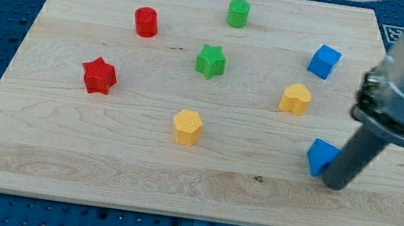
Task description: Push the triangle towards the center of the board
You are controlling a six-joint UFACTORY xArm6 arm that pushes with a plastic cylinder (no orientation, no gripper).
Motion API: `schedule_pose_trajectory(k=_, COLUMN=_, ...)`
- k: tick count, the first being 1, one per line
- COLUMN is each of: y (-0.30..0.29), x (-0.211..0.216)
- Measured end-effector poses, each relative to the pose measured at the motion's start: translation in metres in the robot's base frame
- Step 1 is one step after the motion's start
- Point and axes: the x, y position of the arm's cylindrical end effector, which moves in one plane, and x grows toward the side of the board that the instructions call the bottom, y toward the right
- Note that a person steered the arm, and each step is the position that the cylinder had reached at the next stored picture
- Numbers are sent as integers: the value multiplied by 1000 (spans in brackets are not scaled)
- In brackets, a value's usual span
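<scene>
Camera view: tip behind the blue triangle, ready to push toward centre

Camera view shows the tip [332,186] touching the blue triangle [322,157] on its right side, near the board's [99,170] lower right corner. The arm carries no hand, only the rod, so nothing opens, closes or holds; contact is a plain side push.

To do the step well, the tip should sit squarely behind the triangle on the side away from the centre, then push toward the view's left and slightly up, so the block does not spin off the rod. The likely path runs between the yellow heart [295,98] above and the yellow hexagon [186,127] to the left; both are best left undisturbed. The green star [211,61] lies just above the centre, so the push should probably stop short of it.

The rod covers the triangle's right part, so its full outline and the exact contact spot are hard to make out. The arm's upper body is cut off at the view's top right.
</scene>
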Motion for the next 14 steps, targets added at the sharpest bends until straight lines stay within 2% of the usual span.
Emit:
schedule_pose_trajectory(k=1, y=-8, x=-4)
schedule_pose_trajectory(k=3, y=24, x=-11)
schedule_pose_trajectory(k=6, y=-100, x=-60)
schedule_pose_trajectory(k=9, y=-27, x=-52)
schedule_pose_trajectory(k=10, y=-45, x=-80)
schedule_pose_trajectory(k=13, y=-171, x=-81)
schedule_pose_trajectory(k=14, y=-176, x=-81)
